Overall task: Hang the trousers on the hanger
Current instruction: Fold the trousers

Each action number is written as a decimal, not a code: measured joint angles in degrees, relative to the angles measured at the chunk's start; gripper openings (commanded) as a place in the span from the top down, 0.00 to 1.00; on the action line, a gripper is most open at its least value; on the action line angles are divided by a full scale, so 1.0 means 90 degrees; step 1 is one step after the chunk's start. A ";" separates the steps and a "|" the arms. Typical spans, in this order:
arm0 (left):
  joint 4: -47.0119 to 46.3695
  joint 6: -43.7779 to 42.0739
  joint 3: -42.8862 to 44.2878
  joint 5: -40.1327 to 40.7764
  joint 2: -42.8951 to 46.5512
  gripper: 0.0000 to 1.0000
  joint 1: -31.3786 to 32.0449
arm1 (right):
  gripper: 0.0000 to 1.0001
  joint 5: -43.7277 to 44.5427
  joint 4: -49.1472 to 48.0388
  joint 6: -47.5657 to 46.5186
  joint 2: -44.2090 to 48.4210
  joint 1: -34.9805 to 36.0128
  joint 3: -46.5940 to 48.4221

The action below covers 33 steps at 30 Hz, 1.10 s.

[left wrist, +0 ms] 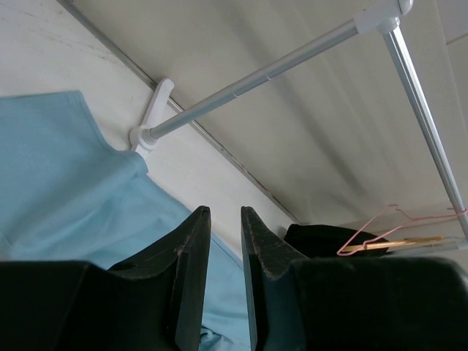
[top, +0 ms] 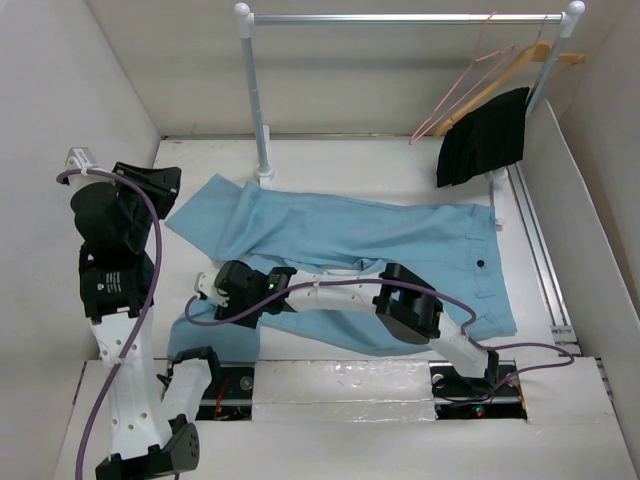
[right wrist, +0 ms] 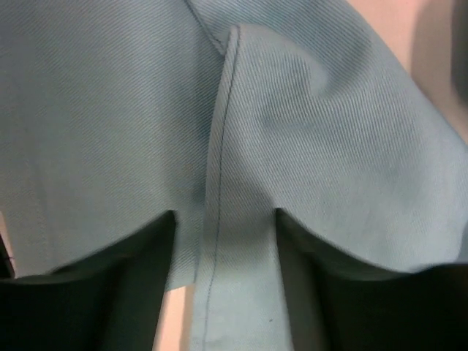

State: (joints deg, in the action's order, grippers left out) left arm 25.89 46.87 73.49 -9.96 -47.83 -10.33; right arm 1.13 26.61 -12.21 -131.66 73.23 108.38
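Right gripper (right wrist: 223, 219): jaws released, apart, astride a stitched seam of the long light blue thin-cloth trousers (top: 400, 235), nothing pinched. Left gripper (left wrist: 225, 213): jaws a narrow gap apart, empty. Trousers lie spread on the white table (top: 400, 165), below the silver metal clothes rail (top: 400, 18).

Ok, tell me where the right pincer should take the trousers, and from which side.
Probably the seamed leg edge near the left end of the trousers, from above at a slant: the cloth lies flat on the table, so only a ridge pinches, and the right pincer hangs over that seam, jaws apart.
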 measured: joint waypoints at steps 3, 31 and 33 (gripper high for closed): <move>-0.0010 -0.0002 0.0000 0.0002 0.0002 0.80 0.0000 | 0.71 0.0267 -0.0007 0.0012 0.0000 0.0027 0.0002; 0.0566 -0.1515 -0.0673 0.0381 -0.0896 0.67 0.0663 | 1.00 0.1056 0.0165 0.0525 0.6790 -0.1132 -0.3767; 0.0585 -0.1639 -0.1173 0.0226 -0.0884 0.67 0.0678 | 1.00 0.0969 0.0556 0.0799 0.7291 -0.1039 -0.4872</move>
State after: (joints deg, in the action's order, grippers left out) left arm 31.16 32.12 62.94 -7.92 -55.79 -4.23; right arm 9.85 31.62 -5.02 -66.04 63.88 64.53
